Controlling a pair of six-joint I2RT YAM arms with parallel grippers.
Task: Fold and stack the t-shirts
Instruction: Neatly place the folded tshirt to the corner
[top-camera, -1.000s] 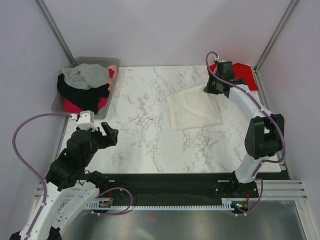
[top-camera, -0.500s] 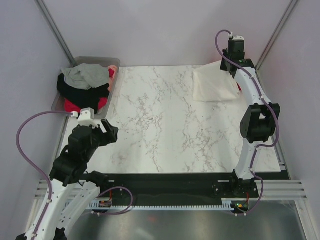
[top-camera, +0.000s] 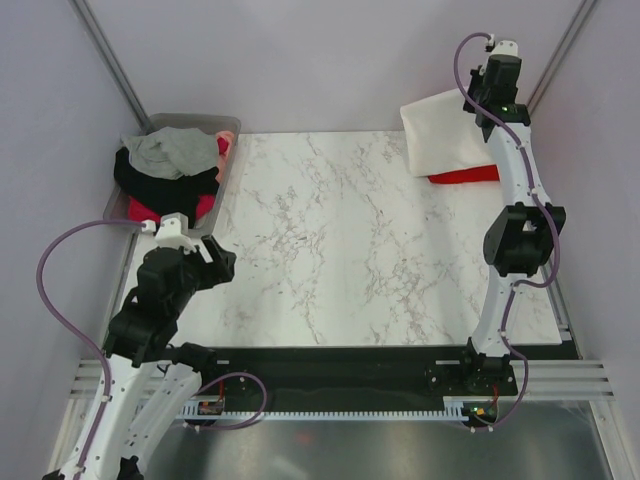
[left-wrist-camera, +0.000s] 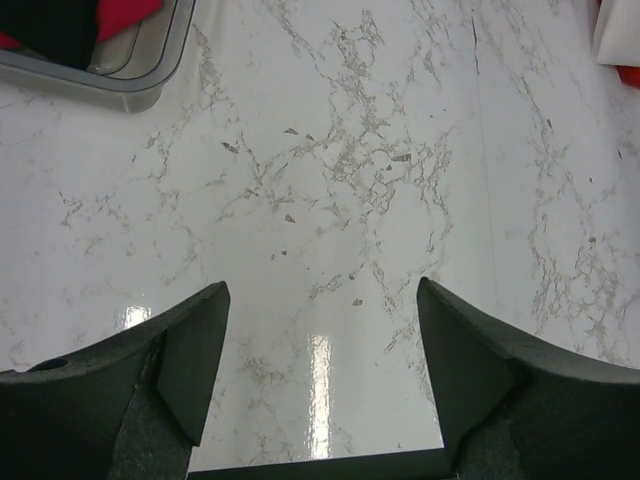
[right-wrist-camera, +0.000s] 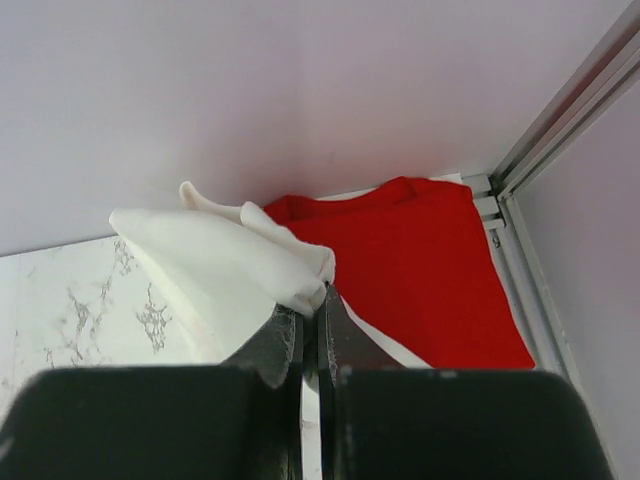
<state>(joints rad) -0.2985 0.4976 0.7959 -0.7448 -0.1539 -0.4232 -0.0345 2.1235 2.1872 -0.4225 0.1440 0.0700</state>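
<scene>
Lifted from mid-worktop, the folded cream-white t-shirt (top-camera: 445, 135) hung over the red t-shirt (top-camera: 465, 176) at the far right corner, pinched by the right gripper (right-wrist-camera: 312, 300), while the left gripper (left-wrist-camera: 320, 335) sat spread; a crooked release might spill its fold.

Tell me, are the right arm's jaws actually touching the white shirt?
Touching. The right wrist view shows the jaws pinched shut on a bunched fold of the white shirt.

The cream shirt (top-camera: 445, 135) I am holding is covering most of the red shirt (top-camera: 466, 176); the bin (left-wrist-camera: 120, 85) is being cropped.
</scene>
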